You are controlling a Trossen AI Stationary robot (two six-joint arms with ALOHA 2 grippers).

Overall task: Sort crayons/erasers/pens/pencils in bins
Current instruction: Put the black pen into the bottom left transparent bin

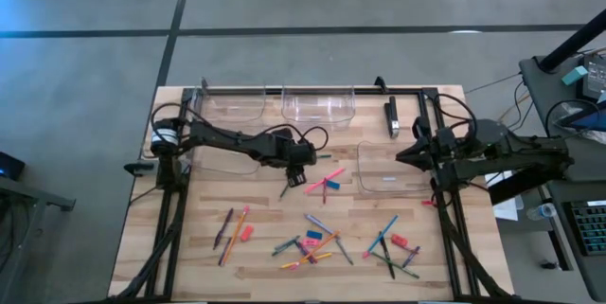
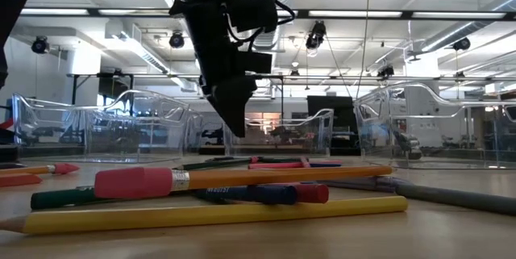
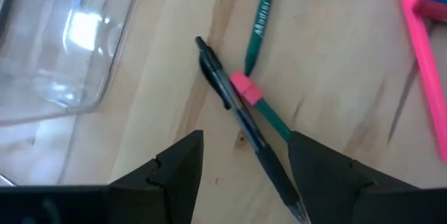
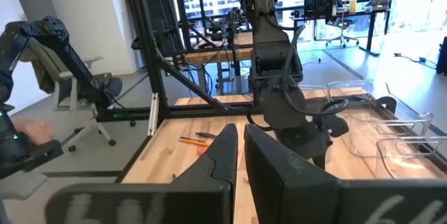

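My left gripper (image 1: 296,159) hangs open above the middle of the table, pointing steeply down. In the left wrist view a black pen (image 3: 241,119) lies flat on the wood below its spread fingers (image 3: 246,140), which do not touch it. A green pencil (image 3: 260,28) with a pink eraser end lies across the pen. A pink pencil (image 3: 419,49) lies beside them. Clear bins stand at the far edge (image 1: 232,103) (image 1: 317,105), under the left arm (image 1: 222,159) and at the right (image 1: 388,171). My right gripper (image 4: 239,144) waits shut and level at the table's right side.
Pencils, crayons, pens and erasers lie scattered over the near half of the table (image 1: 312,242) (image 1: 393,247) (image 1: 232,228). A black fixture (image 1: 391,116) sits near the far edge. Dark frame rails (image 1: 170,219) (image 1: 454,238) run along both sides. In the low view pencils (image 2: 242,180) lie close in front.
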